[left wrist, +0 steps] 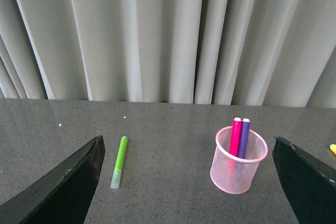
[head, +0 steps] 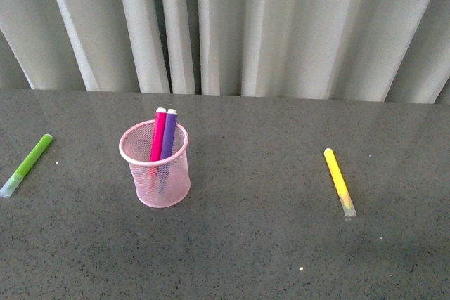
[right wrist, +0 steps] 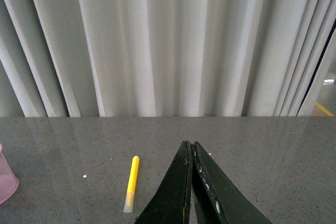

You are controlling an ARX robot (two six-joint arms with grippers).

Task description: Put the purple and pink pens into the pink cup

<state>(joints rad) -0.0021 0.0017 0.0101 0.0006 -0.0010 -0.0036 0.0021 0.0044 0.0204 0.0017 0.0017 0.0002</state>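
Already the pink cup (head: pixel 155 173), light see-through mesh that would tip easily, stands left of centre holding the pink pen (head: pixel 158 135) and purple pen (head: pixel 168 135) upright, side by side. Both look stiff, slick and light, best pinched mid-barrel. The left gripper (left wrist: pixel 186 182) is spread wide and empty; the right gripper (right wrist: pixel 190 153) is pressed closed on nothing.

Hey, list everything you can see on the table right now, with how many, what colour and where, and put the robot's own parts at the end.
pink cup: one, light pink wire mesh, upright on the table, left of centre in the front view.
pink pen: one, magenta, standing inside the cup.
purple pen: one, dark purple, standing inside the cup beside the pink one.
green marker: one, lime green, lying flat far left.
yellow marker: one, yellow, lying flat on the right.
table: one, dark grey speckled.
curtain: pale grey, pleated, behind the table.
left gripper: black, open, holding nothing.
right gripper: black, shut, empty.
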